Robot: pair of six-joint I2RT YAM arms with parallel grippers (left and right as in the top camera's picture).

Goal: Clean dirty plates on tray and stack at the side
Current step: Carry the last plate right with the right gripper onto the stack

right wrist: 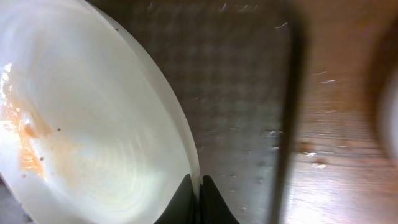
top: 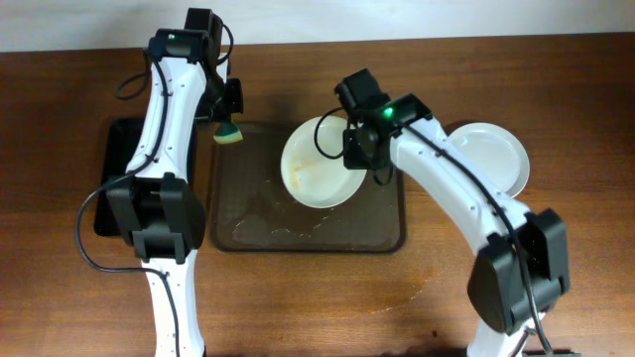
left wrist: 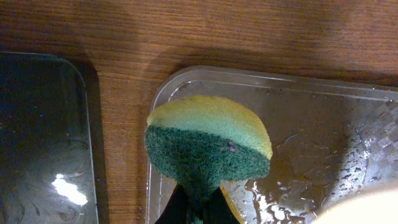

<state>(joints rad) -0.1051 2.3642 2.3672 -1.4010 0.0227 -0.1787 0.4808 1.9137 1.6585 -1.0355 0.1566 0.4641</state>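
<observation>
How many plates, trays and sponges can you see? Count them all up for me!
Plates: 2, the dirty plate over the brown tray and the other plate off to its right.
Trays: 2, the brown tray and the black tray.
Sponges: 1, the sponge.
Total: 5.

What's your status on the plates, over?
Left end effector shut on sponge, at tray's far-left corner. Right end effector shut on smeared plate's rim, over tray. Second plate on table at right. Nothing between sponge and smeared plate.

Brown wooden table (top: 60,297) (grain visible), pale strip (top: 99,20) behind
</observation>
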